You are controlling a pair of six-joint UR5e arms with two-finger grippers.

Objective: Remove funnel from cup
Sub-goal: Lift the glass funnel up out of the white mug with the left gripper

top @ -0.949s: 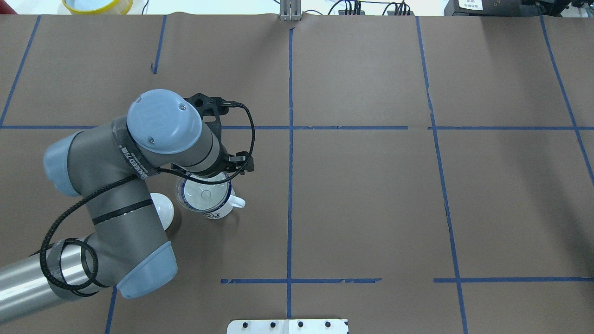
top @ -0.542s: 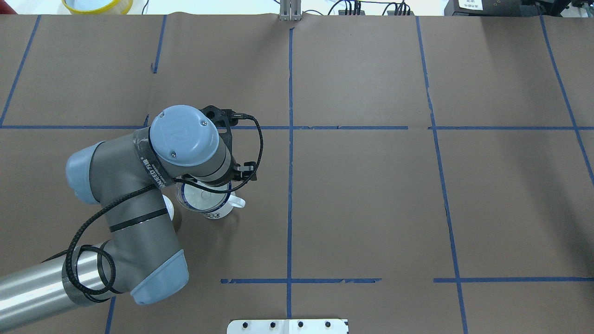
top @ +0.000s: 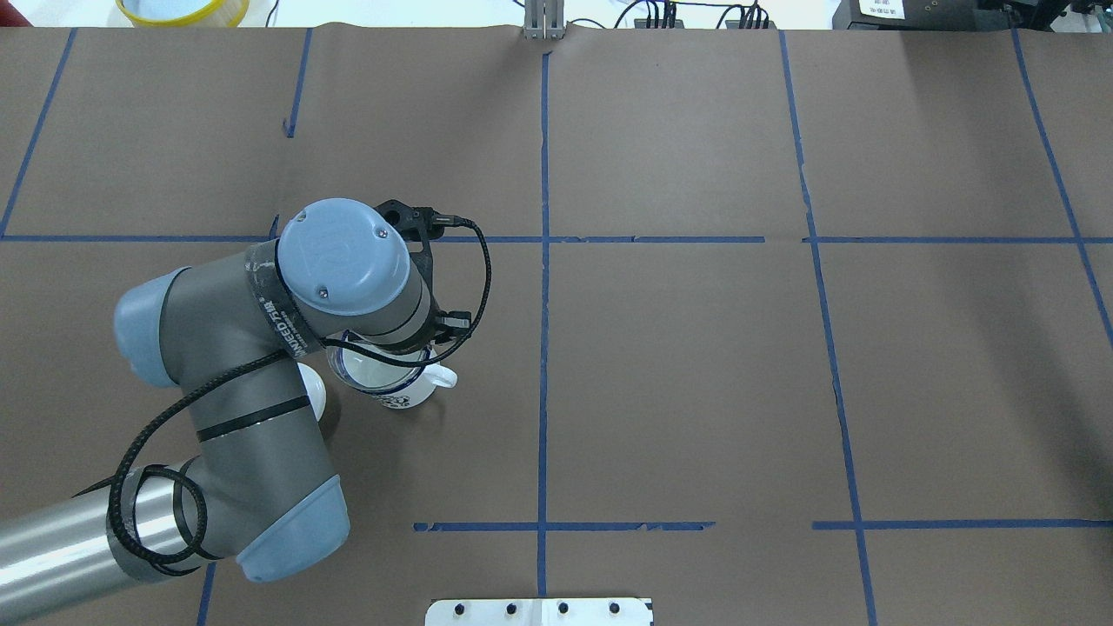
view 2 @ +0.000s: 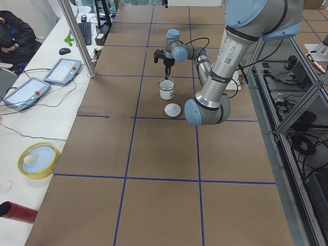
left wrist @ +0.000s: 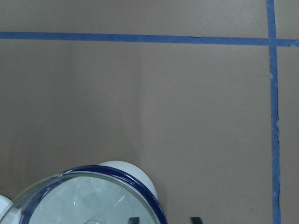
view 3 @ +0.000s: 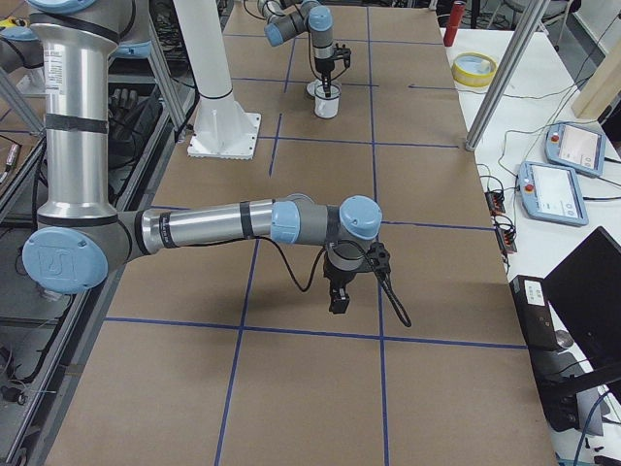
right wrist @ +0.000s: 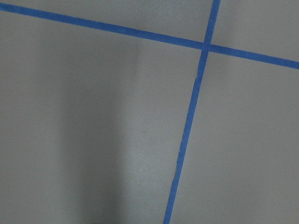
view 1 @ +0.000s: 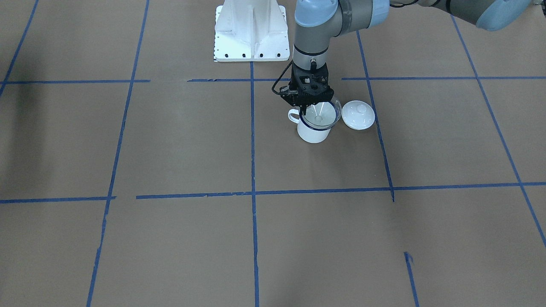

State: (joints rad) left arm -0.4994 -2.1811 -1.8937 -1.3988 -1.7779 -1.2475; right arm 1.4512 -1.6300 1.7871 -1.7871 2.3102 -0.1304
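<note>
Funnel [view 1: 324,115] sits in the white enamel mug [view 1: 313,133] on the desk's [view 1: 170,140] left half. The left hand [view 1: 308,108], fingers [left wrist: 133,220] nearly closed, pinches the funnel's rim [left wrist: 154,205] by the mug's handle [view 1: 292,115].

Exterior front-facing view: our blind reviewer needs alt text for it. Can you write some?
The robot's left hand reaches down at the rim of a clear funnel sitting in a white cup. A white lid lies beside it on the brown table.

We see the clear funnel [view 1: 326,114] sitting in the mouth of the white, blue-rimmed cup [view 1: 313,134]. The cup stands upright, its loop handle toward the robot's right.
</note>
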